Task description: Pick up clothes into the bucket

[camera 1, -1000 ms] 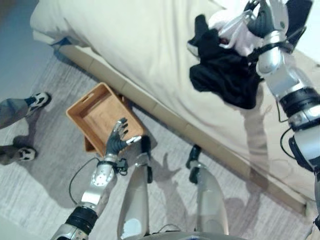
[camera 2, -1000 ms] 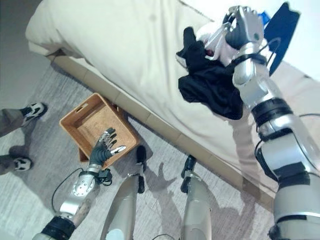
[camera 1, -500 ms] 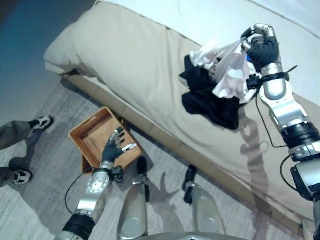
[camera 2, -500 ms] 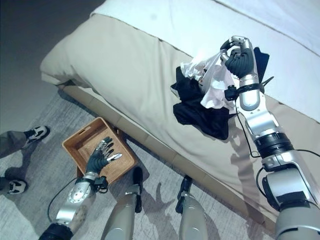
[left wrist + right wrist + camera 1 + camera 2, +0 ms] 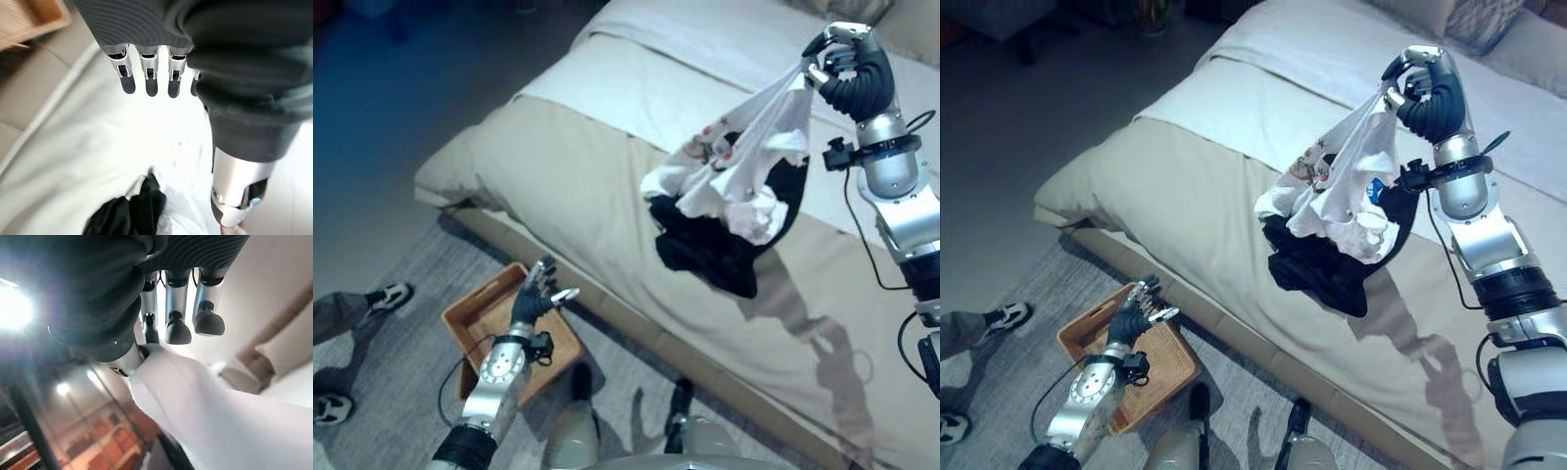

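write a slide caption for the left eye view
Right robot hand lifts a white printed garment off a black garment on the bed.

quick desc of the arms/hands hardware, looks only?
Both arms are silver-grey segmented shells with black joint bands. The left hand and right hand have dark ribbed covers and silver fingers with dark tips. A thin black cable runs along the right forearm.

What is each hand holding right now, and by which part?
The right hand pinches the white garment by its top edge, lifting it off the bed. The left hand is open and holds nothing.
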Motion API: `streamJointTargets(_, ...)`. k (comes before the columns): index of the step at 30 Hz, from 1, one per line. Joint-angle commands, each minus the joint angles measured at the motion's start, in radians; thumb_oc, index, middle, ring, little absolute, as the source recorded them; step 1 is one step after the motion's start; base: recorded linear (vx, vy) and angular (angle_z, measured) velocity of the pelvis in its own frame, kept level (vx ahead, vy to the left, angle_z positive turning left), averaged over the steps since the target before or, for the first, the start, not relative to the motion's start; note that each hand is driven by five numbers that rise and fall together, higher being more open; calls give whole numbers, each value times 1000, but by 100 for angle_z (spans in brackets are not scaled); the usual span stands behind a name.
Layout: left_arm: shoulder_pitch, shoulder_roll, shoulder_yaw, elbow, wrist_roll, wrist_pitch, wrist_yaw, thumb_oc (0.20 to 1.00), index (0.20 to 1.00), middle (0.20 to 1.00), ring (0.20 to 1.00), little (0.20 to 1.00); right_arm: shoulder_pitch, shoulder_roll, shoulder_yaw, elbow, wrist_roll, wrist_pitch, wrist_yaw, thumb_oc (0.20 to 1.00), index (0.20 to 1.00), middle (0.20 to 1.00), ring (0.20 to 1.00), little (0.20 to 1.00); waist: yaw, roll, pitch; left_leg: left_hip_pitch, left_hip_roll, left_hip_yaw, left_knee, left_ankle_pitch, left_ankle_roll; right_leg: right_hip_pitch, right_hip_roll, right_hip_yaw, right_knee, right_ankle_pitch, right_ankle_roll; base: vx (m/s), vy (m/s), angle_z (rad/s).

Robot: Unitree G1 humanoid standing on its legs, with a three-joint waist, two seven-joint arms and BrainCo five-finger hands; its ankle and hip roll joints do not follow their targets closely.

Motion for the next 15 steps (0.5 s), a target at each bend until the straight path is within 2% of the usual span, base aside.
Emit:
streamJointTargets(1, -51, 30, -3, -83, 74, -37, 2, 1000, 1000, 1000, 1000, 1000, -81, -36, -10, -43, 112, -70, 13, 200, 200, 200, 200, 200, -2, -50, -99, 23, 90, 75, 75, -54, -61, 36, -82, -6, 7, 58, 97, 39, 4, -26)
streamJointTargets(8, -206, 65, -43, -189, 87, -27, -14, 1000, 1000, 1000, 1000, 1000, -95, -72, 43, -92, 294, -67, 131, 200, 200, 200, 200, 200, -29, -51, -146, 82, 97, 106, 59, -60, -63, 64, -70, 15, -2, 55, 96, 28, -5, -13)
streamJointTargets(11, -253, 70, -60, -206, 88, -23, -18, 1000, 1000, 1000, 1000, 1000, -76, -85, 45, -115, 327, -62, 165, 200, 200, 200, 200, 200, -32, -52, -152, 96, 99, 111, 59, -63, -63, 76, -67, 18, -5, 54, 96, 30, -12, -9)
streamJointTargets(15, -421, 57, -159, -190, 48, -9, -42, 1000, 1000, 1000, 1000, 1000, -60, -102, 74, -165, 421, -50, 231, 200, 200, 200, 200, 200, -49, -48, -171, 118, 104, 120, 53, -62, -66, 92, -60, 19, -10, 52, 97, 22, -17, -10)
